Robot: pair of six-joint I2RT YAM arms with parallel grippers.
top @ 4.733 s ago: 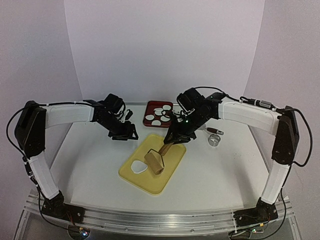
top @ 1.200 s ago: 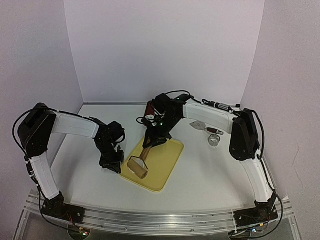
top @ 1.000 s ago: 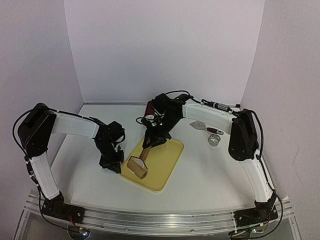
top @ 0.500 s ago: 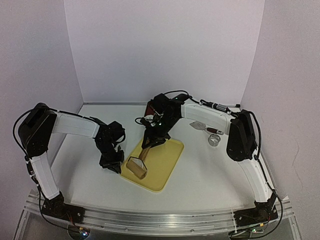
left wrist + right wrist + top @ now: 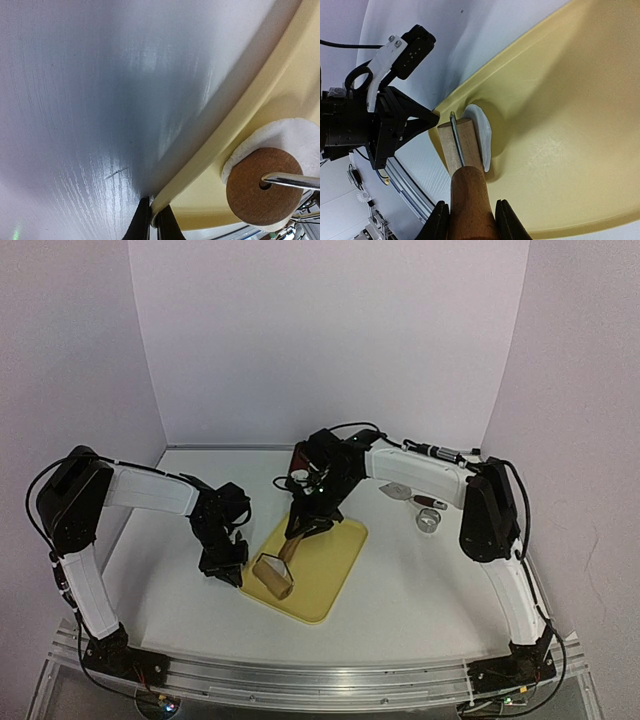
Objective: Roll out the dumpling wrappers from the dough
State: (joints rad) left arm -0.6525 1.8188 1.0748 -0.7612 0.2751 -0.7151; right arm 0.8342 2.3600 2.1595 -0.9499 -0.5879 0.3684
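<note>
The board [image 5: 325, 570] is pinched at its 9 o'clock rim by the left gripper [image 5: 151, 222]; the rolling pin [image 5: 468, 192], clasped by the right gripper [image 5: 472, 225], is pressed on the dough [image 5: 484, 135].

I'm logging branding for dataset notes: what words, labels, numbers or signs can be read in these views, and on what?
No text can be read in any view.
The yellow plastic board, the wooden rolling pin and the white dough show no print.
The small metal ring is too small to tell.
</note>
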